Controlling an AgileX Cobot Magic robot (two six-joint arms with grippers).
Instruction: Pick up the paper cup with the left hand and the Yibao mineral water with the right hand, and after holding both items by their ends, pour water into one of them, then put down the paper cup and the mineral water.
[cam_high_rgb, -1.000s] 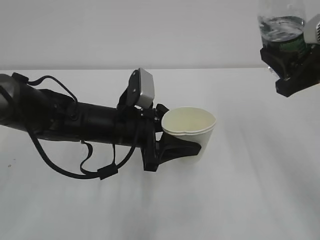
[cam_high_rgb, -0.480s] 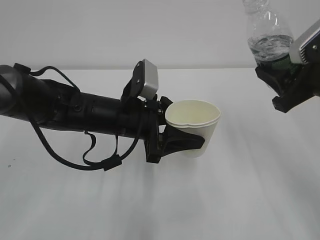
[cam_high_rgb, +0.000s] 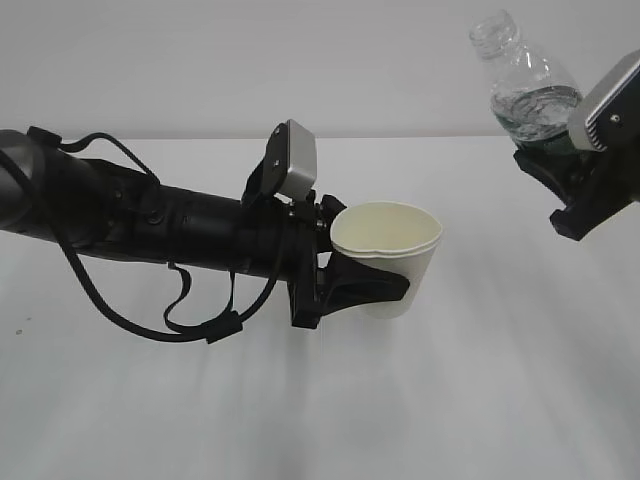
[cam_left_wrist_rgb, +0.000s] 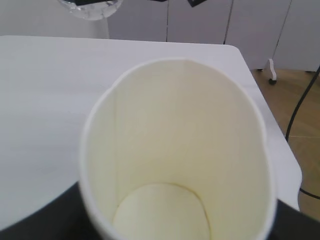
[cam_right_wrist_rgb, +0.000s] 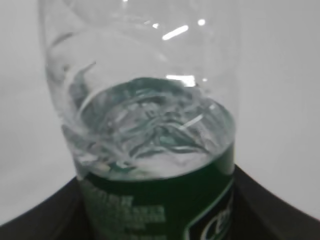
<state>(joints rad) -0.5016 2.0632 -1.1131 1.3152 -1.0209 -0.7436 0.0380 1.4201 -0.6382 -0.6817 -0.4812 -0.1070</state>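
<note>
The left hand (cam_high_rgb: 365, 290) pinches the cup (cam_high_rgb: 392, 255) above the table (cam_high_rgb: 480, 380); its wrist view alone shows the cup's dry bottom. The right hand (cam_high_rgb: 580, 190) clamps the bottle (cam_high_rgb: 525, 90), tilted left; its wrist view shows water above the green label (cam_right_wrist_rgb: 160, 210).

The Yibao mineral water (cam_high_rgb: 528, 95) has its base hidden in the right claw (cam_high_rgb: 570, 185), itself cut off at the frame edge.
</note>
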